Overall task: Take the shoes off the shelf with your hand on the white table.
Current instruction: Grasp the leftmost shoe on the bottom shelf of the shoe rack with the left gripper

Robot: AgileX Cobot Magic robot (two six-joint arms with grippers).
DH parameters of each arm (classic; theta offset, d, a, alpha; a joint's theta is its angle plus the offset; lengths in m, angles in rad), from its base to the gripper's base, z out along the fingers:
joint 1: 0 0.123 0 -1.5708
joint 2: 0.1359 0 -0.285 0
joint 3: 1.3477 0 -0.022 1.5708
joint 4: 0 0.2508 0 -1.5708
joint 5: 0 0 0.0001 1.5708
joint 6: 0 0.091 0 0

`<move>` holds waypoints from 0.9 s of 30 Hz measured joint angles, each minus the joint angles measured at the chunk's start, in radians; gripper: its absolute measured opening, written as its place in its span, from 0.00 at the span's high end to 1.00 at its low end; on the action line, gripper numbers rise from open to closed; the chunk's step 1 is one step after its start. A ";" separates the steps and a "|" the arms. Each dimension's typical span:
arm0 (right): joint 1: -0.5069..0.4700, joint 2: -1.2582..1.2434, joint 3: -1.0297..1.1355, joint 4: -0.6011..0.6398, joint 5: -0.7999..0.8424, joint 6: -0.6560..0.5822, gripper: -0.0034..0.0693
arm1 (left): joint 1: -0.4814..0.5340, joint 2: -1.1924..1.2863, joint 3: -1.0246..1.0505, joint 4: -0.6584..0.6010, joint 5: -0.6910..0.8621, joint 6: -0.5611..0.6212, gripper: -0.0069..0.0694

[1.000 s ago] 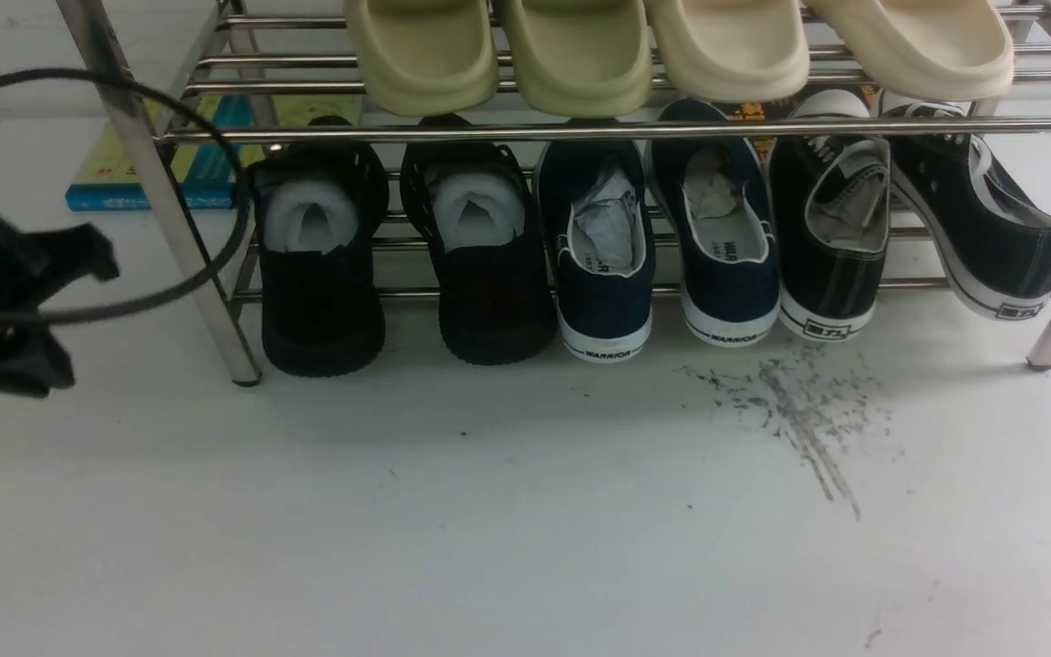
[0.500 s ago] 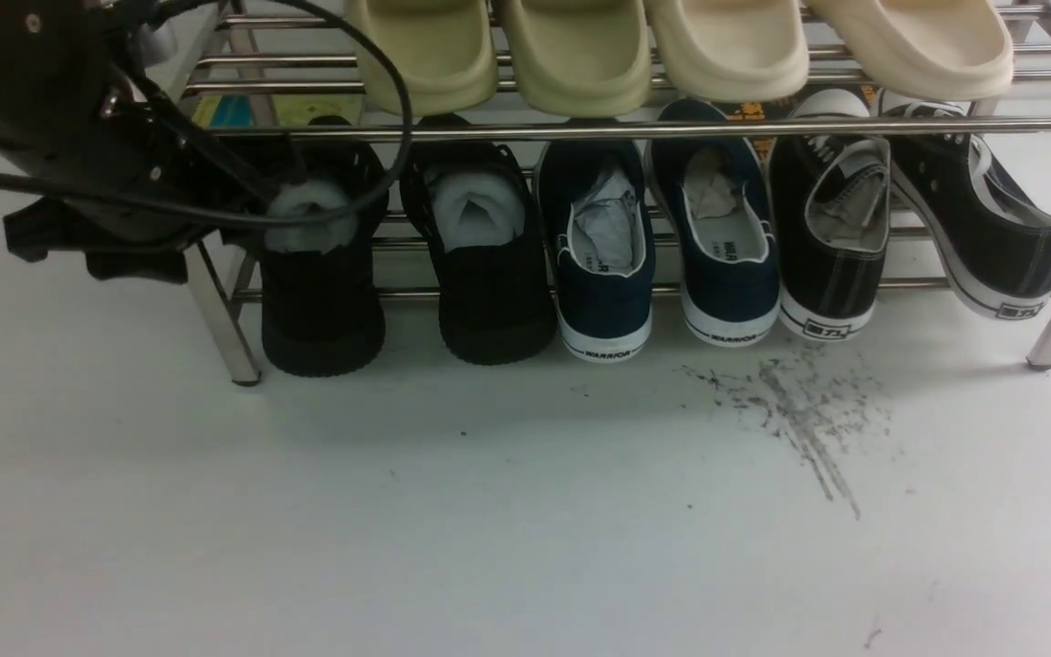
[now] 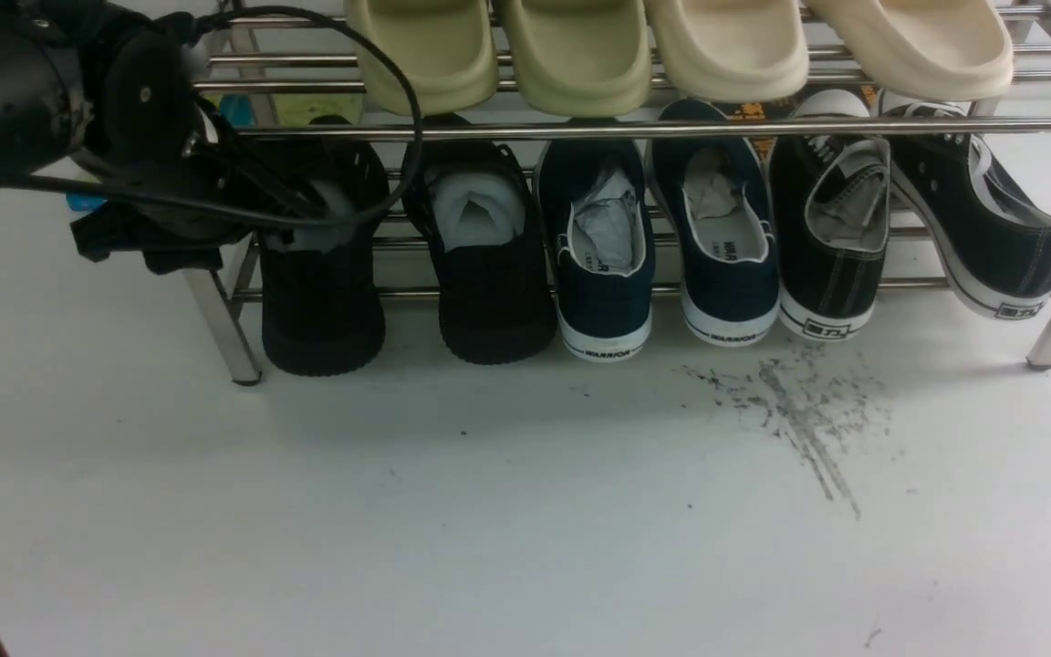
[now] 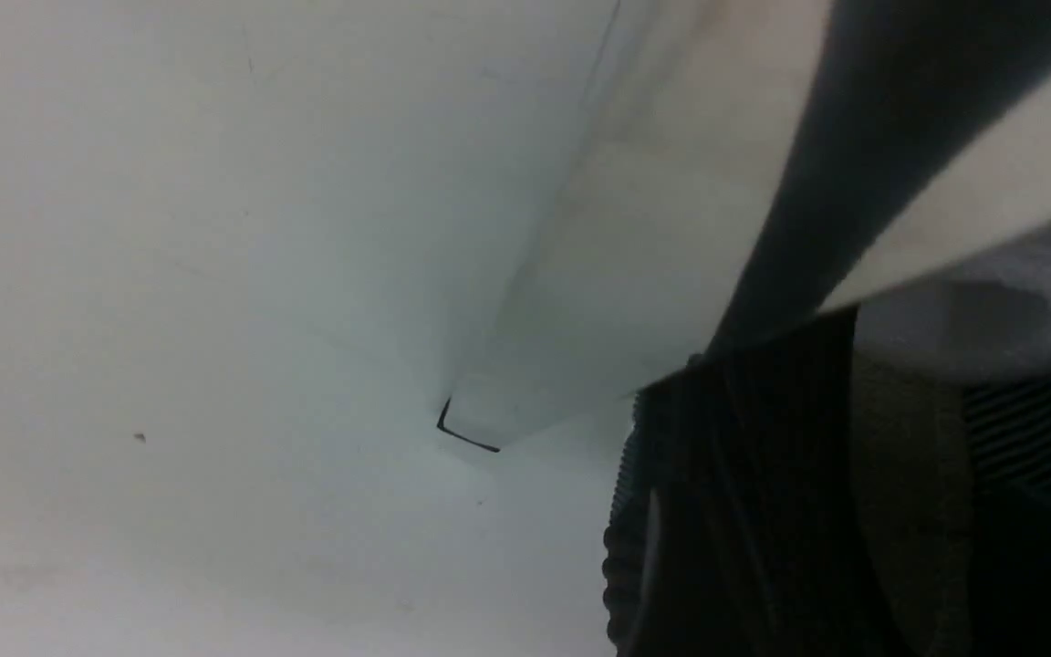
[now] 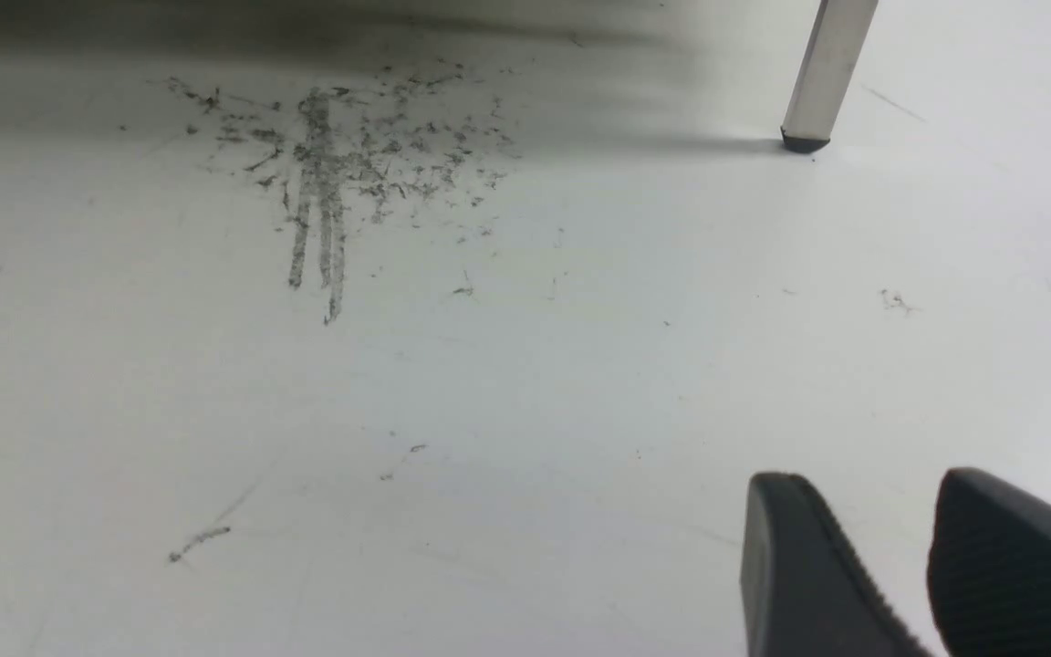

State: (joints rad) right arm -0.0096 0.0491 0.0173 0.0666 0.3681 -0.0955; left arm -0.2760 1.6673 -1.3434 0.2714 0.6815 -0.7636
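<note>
The two black mesh shoes stand heel-out on the lower tier of the chrome shelf (image 3: pixel 580 130): the left shoe (image 3: pixel 323 301) and the right shoe (image 3: pixel 489 292), each with white foam inside. My left gripper (image 3: pixel 306 219) reaches in from the left to the left shoe's opening, its fingertips at the foam. The left wrist view shows that shoe's black side wall (image 4: pixel 744 511) very close, and the fingers cannot be told apart from it. My right gripper (image 5: pixel 863 493) hovers over the white table (image 3: pixel 489 511), slightly open and empty.
Navy WARRIOR sneakers (image 3: pixel 603 274) and black canvas sneakers (image 3: pixel 831 246) fill the rest of the lower tier. Cream slippers (image 3: pixel 580 55) sit on the upper tier. A shelf leg (image 3: pixel 215 319) stands just below my left arm. Dark scuffs (image 3: pixel 799 411) mark the table.
My left arm has swung up from the left edge to the shelf and then shifted right, and its fingertips now cover more of the left shoe's foam. The shoes have not moved.
</note>
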 joint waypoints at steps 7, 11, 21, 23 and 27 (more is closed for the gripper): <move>0.000 0.000 0.000 0.000 0.000 0.000 0.62 | -0.009 0.041 0.000 0.005 0.001 -0.013 0.37; 0.000 0.000 0.000 0.000 0.000 0.000 0.62 | -0.008 0.059 0.000 0.004 0.001 -0.017 0.45; 0.000 0.000 0.000 0.000 0.000 0.000 0.62 | -0.010 0.064 0.000 -0.007 0.007 -0.037 0.89; 0.000 0.000 0.000 0.000 0.000 0.000 0.62 | -0.010 0.052 0.000 -0.012 0.032 -0.034 0.89; 0.000 0.000 0.000 0.000 0.000 0.000 0.62 | -0.006 -0.004 0.000 -0.002 0.117 -0.025 0.89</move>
State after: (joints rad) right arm -0.0096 0.0491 0.0173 0.0666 0.3681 -0.0955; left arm -0.2817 1.6634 -1.3434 0.2691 0.7986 -0.7884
